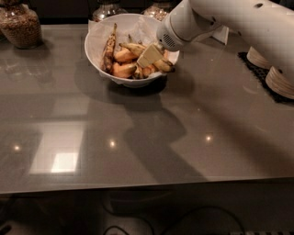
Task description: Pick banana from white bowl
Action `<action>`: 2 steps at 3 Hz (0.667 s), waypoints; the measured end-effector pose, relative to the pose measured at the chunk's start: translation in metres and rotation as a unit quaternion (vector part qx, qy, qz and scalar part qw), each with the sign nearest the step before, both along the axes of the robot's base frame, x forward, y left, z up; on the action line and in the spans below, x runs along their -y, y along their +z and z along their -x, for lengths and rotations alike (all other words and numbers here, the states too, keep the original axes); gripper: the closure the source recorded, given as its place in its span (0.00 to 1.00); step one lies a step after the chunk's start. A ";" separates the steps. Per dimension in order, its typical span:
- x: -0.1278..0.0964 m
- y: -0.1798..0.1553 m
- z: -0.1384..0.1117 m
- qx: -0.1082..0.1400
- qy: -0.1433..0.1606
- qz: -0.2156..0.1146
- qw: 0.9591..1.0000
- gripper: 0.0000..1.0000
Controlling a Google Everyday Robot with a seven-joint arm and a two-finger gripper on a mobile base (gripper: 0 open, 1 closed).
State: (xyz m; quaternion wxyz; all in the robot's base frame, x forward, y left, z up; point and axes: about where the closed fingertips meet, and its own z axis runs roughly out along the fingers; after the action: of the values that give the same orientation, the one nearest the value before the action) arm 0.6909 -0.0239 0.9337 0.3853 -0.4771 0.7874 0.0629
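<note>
The white bowl [96, 43], lined with crinkled white paper, stands at the back of the grey table. Inside it, a long slim speckled banana [109, 47] lies along the left side, next to short orange-yellow ones [124, 69] and a yellow one with dark ends [134, 47]. My gripper [149, 55] reaches in from the right on the white arm [216, 18]. It is low over the fruit at the bowl's right-middle, to the right of the long banana. I cannot tell if it touches any fruit.
A glass jar of nuts [18, 25] stands at the back left. Two more glass jars [106, 9] stand behind the bowl. Stacked cream bowls [280, 78] sit on a black mat at the right edge.
</note>
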 end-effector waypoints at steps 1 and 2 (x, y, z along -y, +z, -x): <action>0.002 -0.012 -0.015 -0.006 -0.014 0.026 1.000 0.37; 0.009 -0.026 -0.026 -0.018 -0.029 0.049 0.998 0.41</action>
State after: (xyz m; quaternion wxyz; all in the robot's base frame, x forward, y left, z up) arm 0.7168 -0.0332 0.9077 0.3492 -0.4715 0.8095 0.0214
